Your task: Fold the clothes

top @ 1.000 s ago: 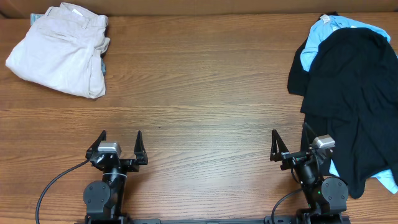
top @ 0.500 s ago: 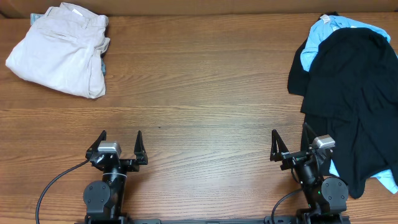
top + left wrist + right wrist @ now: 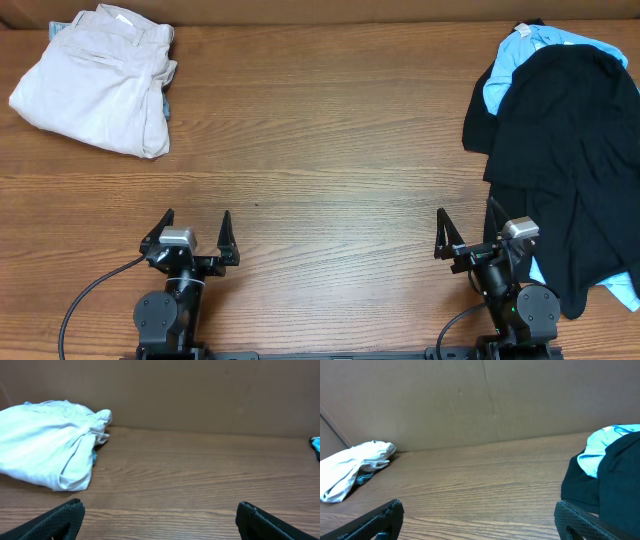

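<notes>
The clothes lie in a heap at the table's right side: a black T-shirt (image 3: 575,150) spread over a light blue tee (image 3: 520,55), with blue cloth also peeking out at the bottom right. In the right wrist view the black T-shirt (image 3: 615,477) and light blue tee (image 3: 605,445) sit at the right. My right gripper (image 3: 465,222) (image 3: 477,510) stands open just left of the heap's lower edge, nothing between its fingers. My left gripper (image 3: 195,224) (image 3: 160,512) is open over bare wood near the front left, far from the clothes.
A white folded cloth rests at the back left corner, seen too in the left wrist view (image 3: 47,450). A brown cardboard wall (image 3: 470,400) runs along the table's far edge. Bare wooden tabletop (image 3: 320,150) stretches between the two piles.
</notes>
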`<state>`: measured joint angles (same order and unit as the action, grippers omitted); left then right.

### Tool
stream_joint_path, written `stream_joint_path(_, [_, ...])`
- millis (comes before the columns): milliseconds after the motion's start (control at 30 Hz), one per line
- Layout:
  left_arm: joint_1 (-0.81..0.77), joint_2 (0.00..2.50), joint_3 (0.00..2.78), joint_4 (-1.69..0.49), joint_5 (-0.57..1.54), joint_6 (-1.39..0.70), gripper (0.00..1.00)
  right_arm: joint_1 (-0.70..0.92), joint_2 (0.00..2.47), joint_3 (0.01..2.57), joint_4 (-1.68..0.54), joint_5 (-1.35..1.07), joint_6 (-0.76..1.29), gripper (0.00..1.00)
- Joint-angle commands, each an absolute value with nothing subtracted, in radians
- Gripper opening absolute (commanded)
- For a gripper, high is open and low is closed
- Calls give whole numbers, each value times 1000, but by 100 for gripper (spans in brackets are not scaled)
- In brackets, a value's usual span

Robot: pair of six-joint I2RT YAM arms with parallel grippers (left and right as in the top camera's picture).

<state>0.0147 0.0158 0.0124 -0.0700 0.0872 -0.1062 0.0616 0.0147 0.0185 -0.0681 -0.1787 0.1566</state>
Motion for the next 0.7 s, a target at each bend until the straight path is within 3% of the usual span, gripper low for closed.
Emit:
stream_joint_path(0, [14, 4, 5, -51, 124, -120, 100, 71, 3, 8, -56, -173, 156, 100])
stream_joint_path(367, [14, 41, 87, -44, 144, -120, 100, 71, 3, 9, -23, -173, 155, 100])
stream_joint_path(667, [14, 376, 392, -105, 185, -75, 100, 71, 3, 53, -2, -174, 152, 100])
